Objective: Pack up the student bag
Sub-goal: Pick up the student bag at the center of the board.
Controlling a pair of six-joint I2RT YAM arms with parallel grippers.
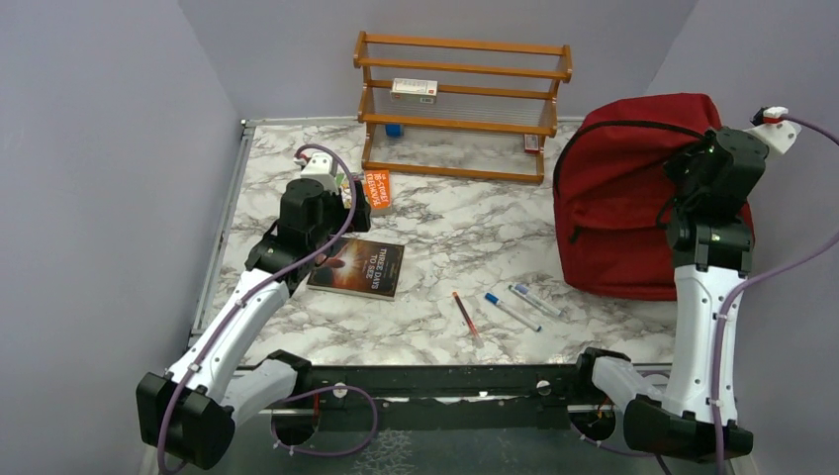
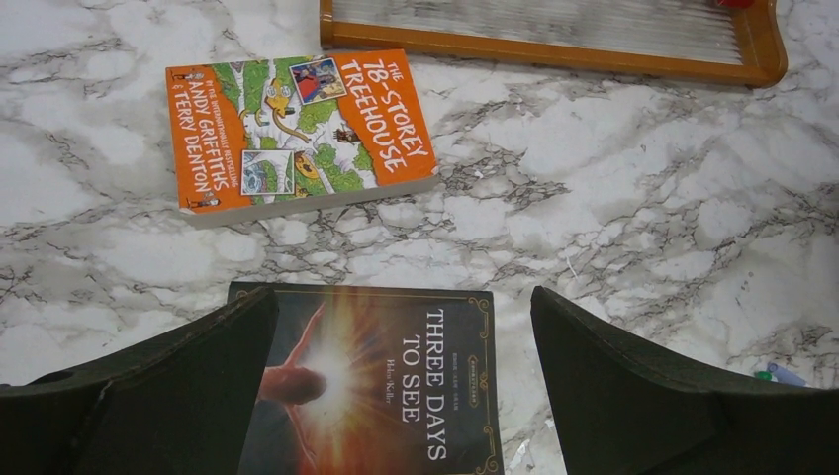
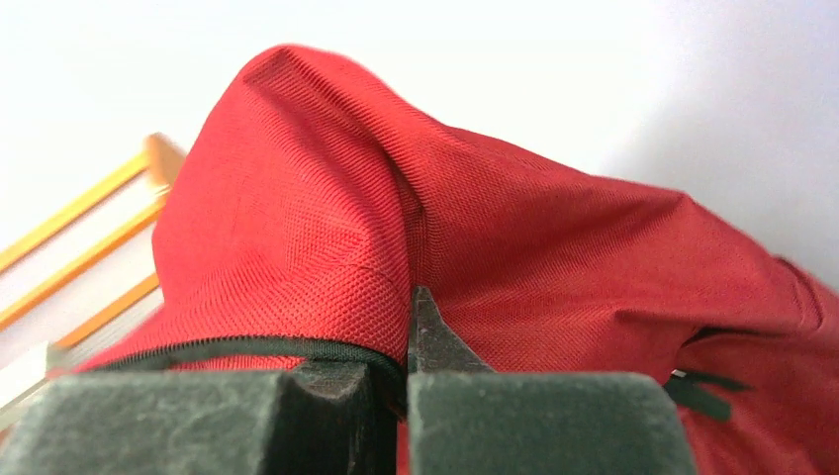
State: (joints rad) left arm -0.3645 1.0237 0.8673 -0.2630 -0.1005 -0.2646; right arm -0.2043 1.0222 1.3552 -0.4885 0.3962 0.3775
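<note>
The student bag [image 1: 633, 208] stands at the right of the top view on the marble worktop [image 1: 445, 228], just beside the right end of a wooden rack [image 1: 460, 104] at the upper centre. The right gripper [image 3: 404, 381] is at the bag's upper right side. In the right wrist view its jaws are together, pinching a fold of red fabric and the black zipper trim, which runs into the seam between them at the bottom of the frame.

The left gripper [image 2: 406, 396] hangs over the left part of the worktop with its jaws wide apart and nothing between them. In the left wrist view they frame the dark book "Three Days to See" [image 2: 386, 396], which lies flat at the lower centre. An orange book, "The 78-Storey Treehouse" [image 2: 297, 129], lies flat at the upper left, apart from the dark one. In the top view, a red pencil [image 1: 465, 315] and two blue-capped markers [image 1: 512, 311] lie at the lower centre, between the dark book and the bag.
</note>
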